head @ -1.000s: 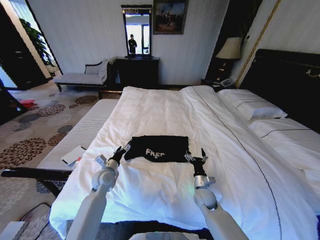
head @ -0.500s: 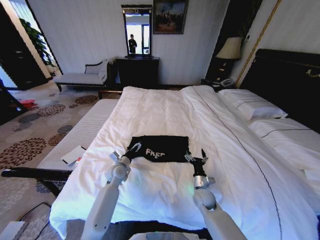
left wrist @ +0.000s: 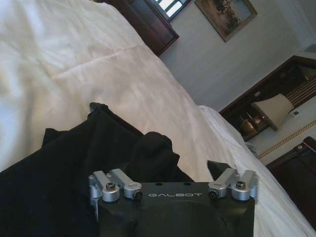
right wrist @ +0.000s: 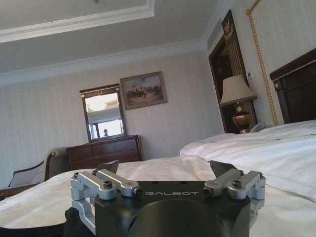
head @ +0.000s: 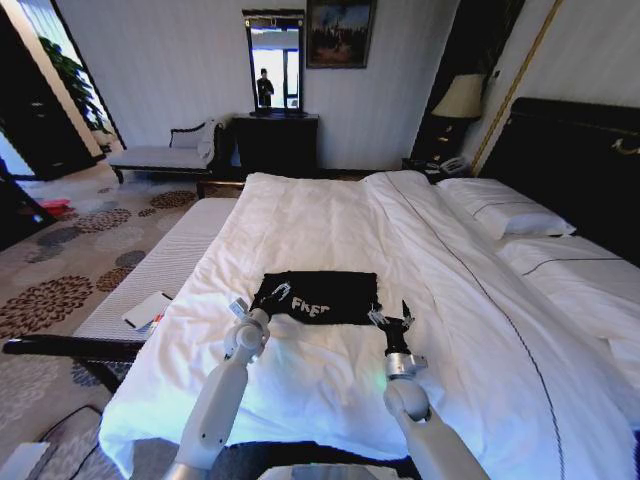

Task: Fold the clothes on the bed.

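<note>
The T-shirt (head: pixel 318 297) lies folded on the bed (head: pixel 330 230). We set our left gripper (head: pixel 277 296) over its near left corner, jaws spread to take cloth. Our right gripper (head: pixel 394 318) waits at the near right corner, jaws also released.

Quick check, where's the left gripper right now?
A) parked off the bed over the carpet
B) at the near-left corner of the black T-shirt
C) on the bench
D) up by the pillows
B: in the head view the left gripper sits over the near-left corner of the black T-shirt on the white duvet, and its wrist view has black cloth right under its fingers.
</note>
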Tool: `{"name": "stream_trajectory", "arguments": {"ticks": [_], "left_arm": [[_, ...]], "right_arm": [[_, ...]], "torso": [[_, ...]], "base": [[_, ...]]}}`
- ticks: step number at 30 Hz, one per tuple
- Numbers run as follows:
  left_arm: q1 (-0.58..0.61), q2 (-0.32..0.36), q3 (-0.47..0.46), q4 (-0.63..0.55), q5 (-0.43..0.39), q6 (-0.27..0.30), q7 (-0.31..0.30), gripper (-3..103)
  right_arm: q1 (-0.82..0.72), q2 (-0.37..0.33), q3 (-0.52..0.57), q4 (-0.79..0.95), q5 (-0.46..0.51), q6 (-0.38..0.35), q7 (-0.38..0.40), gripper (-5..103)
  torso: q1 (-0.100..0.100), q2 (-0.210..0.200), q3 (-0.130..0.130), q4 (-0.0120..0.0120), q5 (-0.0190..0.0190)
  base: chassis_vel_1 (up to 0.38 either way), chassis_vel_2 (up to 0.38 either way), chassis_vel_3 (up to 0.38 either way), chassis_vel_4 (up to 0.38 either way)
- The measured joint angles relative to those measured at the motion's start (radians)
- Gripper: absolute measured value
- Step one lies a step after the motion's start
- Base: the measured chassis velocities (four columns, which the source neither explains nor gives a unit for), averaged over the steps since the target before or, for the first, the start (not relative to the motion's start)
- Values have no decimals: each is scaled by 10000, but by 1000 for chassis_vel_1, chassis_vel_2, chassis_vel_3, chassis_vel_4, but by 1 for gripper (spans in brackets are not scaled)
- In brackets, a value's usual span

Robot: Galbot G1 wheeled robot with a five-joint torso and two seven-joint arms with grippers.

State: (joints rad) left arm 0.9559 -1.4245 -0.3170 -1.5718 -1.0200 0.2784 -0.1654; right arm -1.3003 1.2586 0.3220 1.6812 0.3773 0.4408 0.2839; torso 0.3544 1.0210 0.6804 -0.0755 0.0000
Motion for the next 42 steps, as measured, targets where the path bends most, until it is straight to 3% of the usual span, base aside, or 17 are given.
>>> {"name": "stream_trajectory", "arguments": {"ticks": [3, 6, 12, 14, 18, 19, 22, 30, 34, 42], "left_arm": [[38, -8, -16, 9, 15, 0, -12, 72], [57, -8, -41, 20, 17, 0, -64, 66], [165, 8, -166, 52, 24, 0, -139, 39], [183, 13, -178, 48, 25, 0, -145, 39], [279, 57, -220, 23, 52, 23, -198, 18], [279, 57, -220, 23, 52, 23, -198, 18], [288, 58, -232, 37, 84, 37, -205, 3], [281, 64, -357, 90, 185, 49, -180, 0], [244, 162, -446, 69, 197, 41, -165, 0], [143, 455, -685, -370, 260, -41, -137, 0]], "right_arm": [[-2, -2, 37, -4, 0, -3, 14, 100], [0, -2, 37, -13, -1, -3, 16, 100], [38, 6, 16, -25, -12, -5, 21, 100], [42, 6, 14, -25, -14, -5, 22, 100], [81, 2, 8, -26, -19, -5, 41, 100], [81, 2, 8, -26, -19, -5, 41, 100], [109, -14, 10, -26, -19, -5, 55, 100], [240, -108, -42, -80, 10, -31, 95, 100], [454, -310, -334, -79, 596, -242, 108, 100], [1758, -1317, -1748, 493, 3578, -1712, 831, 100]], "torso": [[0, 0, 0, 0, -1], [-1, 0, -1, 0, 0], [0, 2, 0, 1, -1], [0, 1, 0, 1, -1], [-1, 1, 0, 0, 0], [-1, 1, 0, 0, 0], [0, 2, 0, 0, 0], [-1, 1, 0, 0, -1], [-1, 1, 0, 0, -1], [0, 1, 0, 0, -1]], "base": [[0, 0, 0, 0], [0, 0, 0, 0], [0, 0, 0, 0], [0, 0, 0, 0], [0, 0, 0, 0], [0, 0, 0, 0], [0, 0, 0, 0], [0, 0, 0, 0], [0, 0, 0, 0], [0, 0, 0, 0]]}}
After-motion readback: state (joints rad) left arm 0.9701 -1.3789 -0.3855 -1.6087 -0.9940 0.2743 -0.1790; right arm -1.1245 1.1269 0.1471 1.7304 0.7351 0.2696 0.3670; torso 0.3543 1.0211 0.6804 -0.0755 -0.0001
